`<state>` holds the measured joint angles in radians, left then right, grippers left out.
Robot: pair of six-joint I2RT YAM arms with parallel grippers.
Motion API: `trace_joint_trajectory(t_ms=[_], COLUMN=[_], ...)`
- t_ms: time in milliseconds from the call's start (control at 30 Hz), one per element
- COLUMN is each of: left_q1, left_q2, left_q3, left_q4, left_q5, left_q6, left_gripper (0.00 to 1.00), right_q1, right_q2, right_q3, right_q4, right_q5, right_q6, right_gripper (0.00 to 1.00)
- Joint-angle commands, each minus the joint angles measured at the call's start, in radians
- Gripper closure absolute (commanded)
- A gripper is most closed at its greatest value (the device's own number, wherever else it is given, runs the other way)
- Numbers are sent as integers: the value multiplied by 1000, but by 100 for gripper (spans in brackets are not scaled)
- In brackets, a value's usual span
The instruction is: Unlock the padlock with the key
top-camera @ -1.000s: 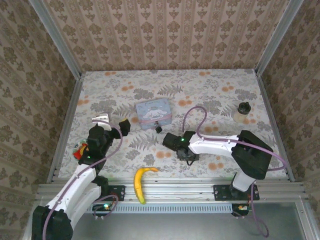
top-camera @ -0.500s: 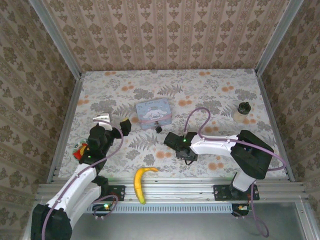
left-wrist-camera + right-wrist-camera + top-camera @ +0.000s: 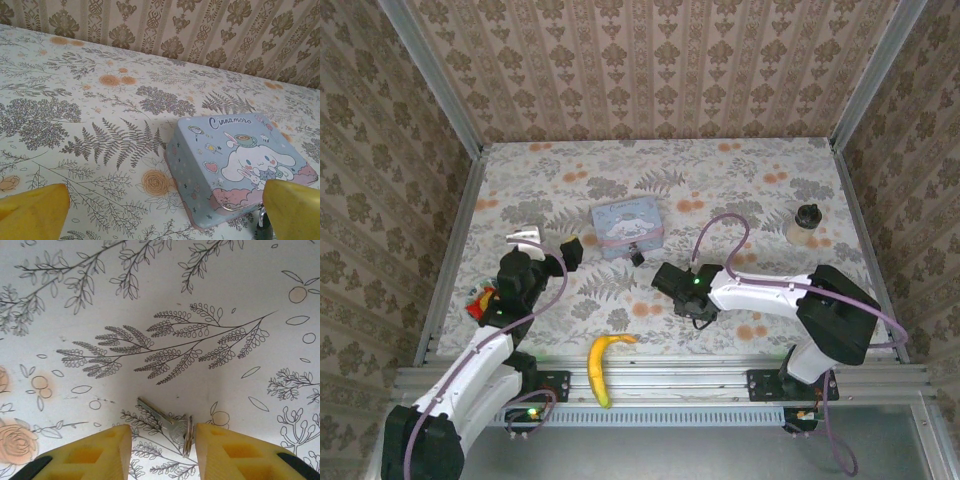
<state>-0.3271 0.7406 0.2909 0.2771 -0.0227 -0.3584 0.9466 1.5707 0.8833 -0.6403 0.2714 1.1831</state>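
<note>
In the right wrist view the key [image 3: 162, 419] is a small silver sliver lying flat on the floral tabletop, with a ring [image 3: 188, 436] at its head. My right gripper [image 3: 162, 452] is open and low over the table; its yellow fingers [image 3: 100, 452] stand on either side of the key's head, the right one close beside the ring. From above, the right gripper [image 3: 695, 308] hides the key. The padlock [image 3: 637, 257] is a tiny dark block at the middle of the front side of the pale blue tin [image 3: 628, 227]. My left gripper [image 3: 570, 250] hangs open, empty, left of the tin [image 3: 240, 165]; the padlock [image 3: 261, 223] peeks out beside its right finger.
A banana [image 3: 601, 365] lies at the near edge between the arms. A dark-lidded jar [image 3: 806, 224] stands at the right. A small white object [image 3: 523, 237] and a red item [image 3: 480, 300] sit by the left arm. Patterned walls close in three sides.
The right arm has crept slightly to the right, its gripper still down over the same spot of the table. The left arm has stayed put.
</note>
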Motion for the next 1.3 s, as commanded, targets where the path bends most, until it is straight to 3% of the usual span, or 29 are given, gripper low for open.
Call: trace_joint_trajectory(t_ms=[0,300,633,900,1033,1267], left_q1=[-6,-6,-6,-7,-7,-20], left_q2=[6,14,19,29,39,94], left_q3=[27,30,30,37,49,107], left_q4=[19,19,20,21,3,-77], left_q5=[-2,7,3,-7,-36,13], left_q6=[12,10,7,-1,-27,-81], left_gripper=[0,0,0,0,0,0], right_q1=[-5,-12,-17,-20,-21,-34], right_q2=[-27,-21,12,24,-10,-102], right_q3=[-29,-66,-70,-92,-93,-103], right_q4=[-20,-11,33,68,56,60], right_q5=[46,53,32,9,9,0], right_q6=[38,73,61,61,55,46], right_gripper=[65,73,76,90,100,100])
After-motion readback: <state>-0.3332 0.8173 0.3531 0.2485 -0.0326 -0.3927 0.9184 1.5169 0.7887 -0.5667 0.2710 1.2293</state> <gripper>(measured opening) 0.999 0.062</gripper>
